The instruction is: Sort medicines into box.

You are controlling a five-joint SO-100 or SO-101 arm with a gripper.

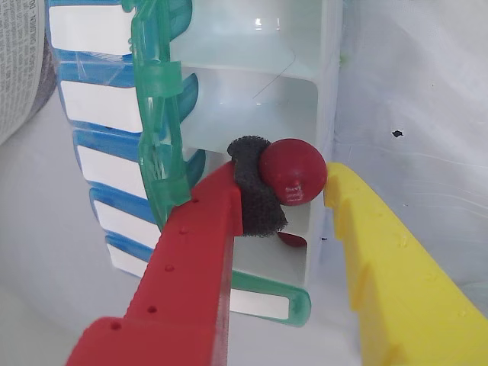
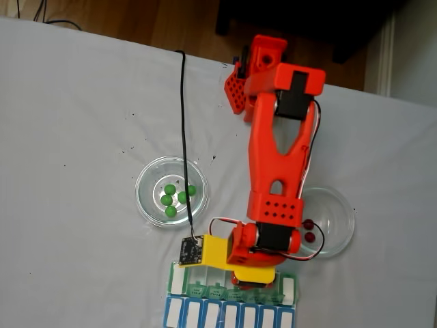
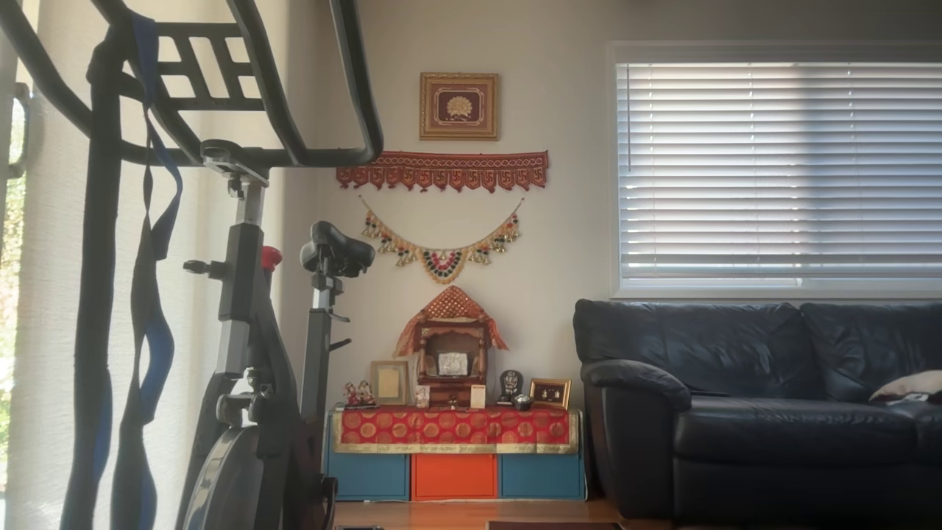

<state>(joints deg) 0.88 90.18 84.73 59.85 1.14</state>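
red padded finger and yellow finger pinch the glossy dark red ball at its sides | ball over an open white compartment of the green-lidded pill box | likely light, hard, slippery

Five green balls in one dish, two red balls in another dish, two red at the box.
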